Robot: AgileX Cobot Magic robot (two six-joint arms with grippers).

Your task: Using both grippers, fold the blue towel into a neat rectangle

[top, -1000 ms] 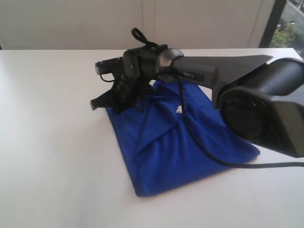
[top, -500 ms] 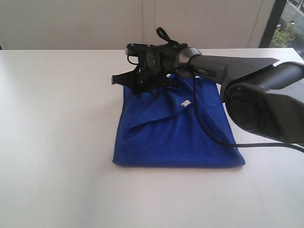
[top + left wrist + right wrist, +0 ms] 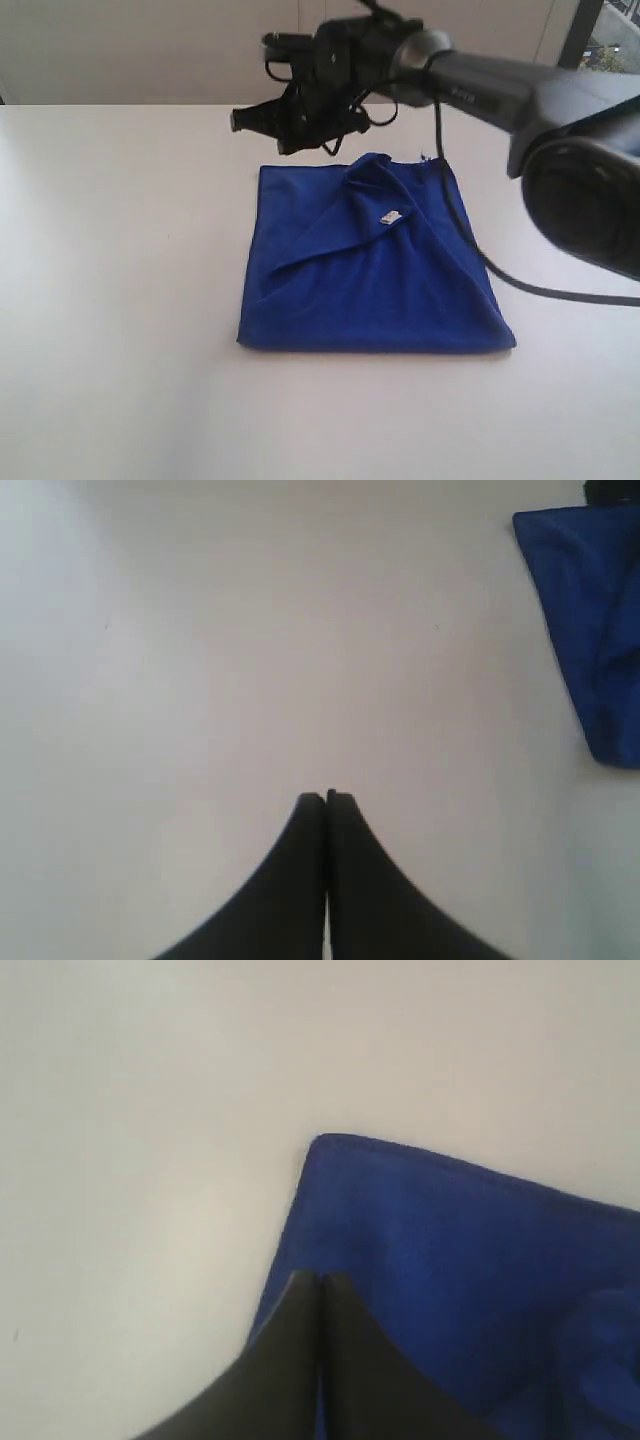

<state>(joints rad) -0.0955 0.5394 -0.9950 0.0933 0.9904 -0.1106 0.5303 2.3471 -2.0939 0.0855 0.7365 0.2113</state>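
The blue towel (image 3: 375, 270) lies flat on the white table (image 3: 120, 300), folded into a rough square, with a diagonal crease, a small bump at its far edge and a white tag (image 3: 390, 217) on top. My right gripper (image 3: 238, 120) hangs shut and empty in the air above the towel's far left corner, pointing left. In the right wrist view, its closed jaws (image 3: 320, 1277) are over a corner of the towel (image 3: 450, 1250). My left gripper (image 3: 326, 796) is shut over bare table, away from the towel (image 3: 595, 630), and is out of the exterior view.
The right arm's dark grey body (image 3: 585, 190) fills the right side of the exterior view. Its black cable (image 3: 470, 250) droops past the towel's right edge. A pale wall (image 3: 150, 50) backs the table and a window (image 3: 615, 45) is at the far right.
The right gripper drew the towel round into a squared position, then lifted off its far edge and rose clear. The towel now lies still.
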